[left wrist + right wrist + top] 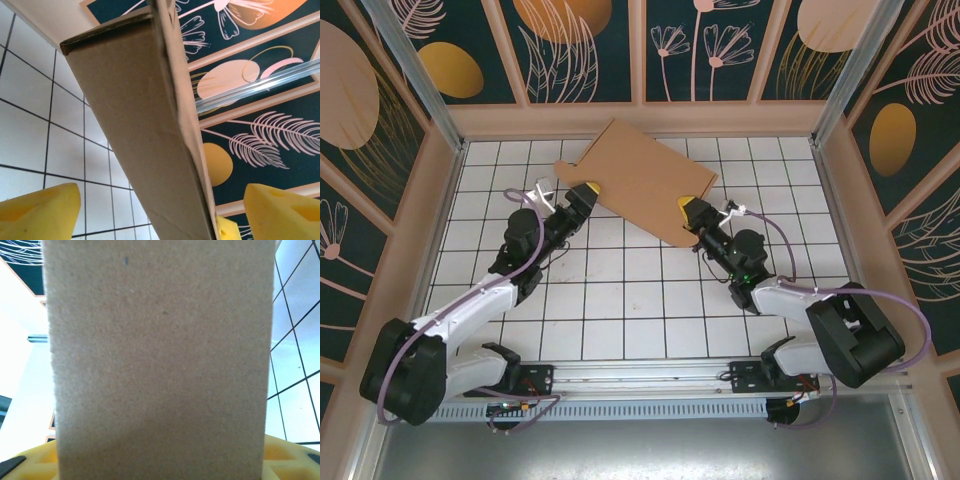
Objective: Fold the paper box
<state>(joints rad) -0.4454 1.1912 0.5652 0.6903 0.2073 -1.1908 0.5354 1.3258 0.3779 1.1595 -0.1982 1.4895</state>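
Observation:
The paper box [640, 180] is a brown cardboard box with tabs, held up tilted over the far middle of the white gridded table. My right gripper [694, 215] is at the box's near right corner, a yellow finger on top of it, shut on the cardboard. In the right wrist view the cardboard [160, 360] stands right in front of the camera, with yellow fingers [35, 465] showing at the bottom. My left gripper [582, 195] is at the box's near left edge. Its yellow pads [45, 212] stand wide apart on either side of a folded cardboard edge [145, 125], open and not touching it.
Patterned dark panels with wooden frames wall the table on three sides [650, 50]. Aluminium posts [415, 70] stand at the back corners. The gridded tabletop [620, 300] stretches between the arms and the near rail [640, 375].

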